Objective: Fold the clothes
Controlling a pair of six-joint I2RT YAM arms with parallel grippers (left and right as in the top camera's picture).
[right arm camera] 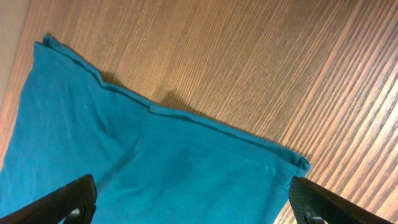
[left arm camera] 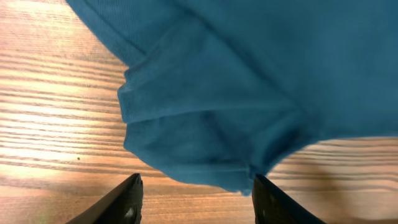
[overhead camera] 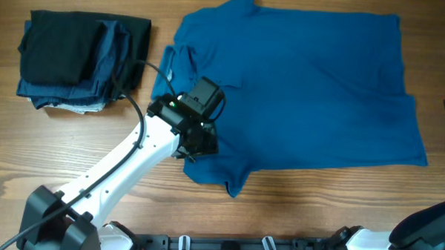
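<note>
Overhead, we find the polo shirt (overhead camera: 305,83) spread flat on the table (overhead camera: 51,156), its collar toward the stack of dark folded garments (overhead camera: 76,57). No fold shows yet, so we judge the first step to be in hand: taking up the near sleeve. The left gripper (overhead camera: 198,145) hovers over that sleeve (left arm camera: 199,137). On the left wrist view its jaws stand released with bare wood between them, and the rumpled cuff lies just ahead of the fingertips (left arm camera: 134,186). The right gripper (right arm camera: 193,193) is spread wide too and grasps nothing; the shirt's hem (right arm camera: 205,121) runs across ahead of its jaws. Next, we think, the left jaws must advance and dip to pinch the cuff edge, then carry it inward. The fabric is bright blue, soft and lightly creased.
</note>
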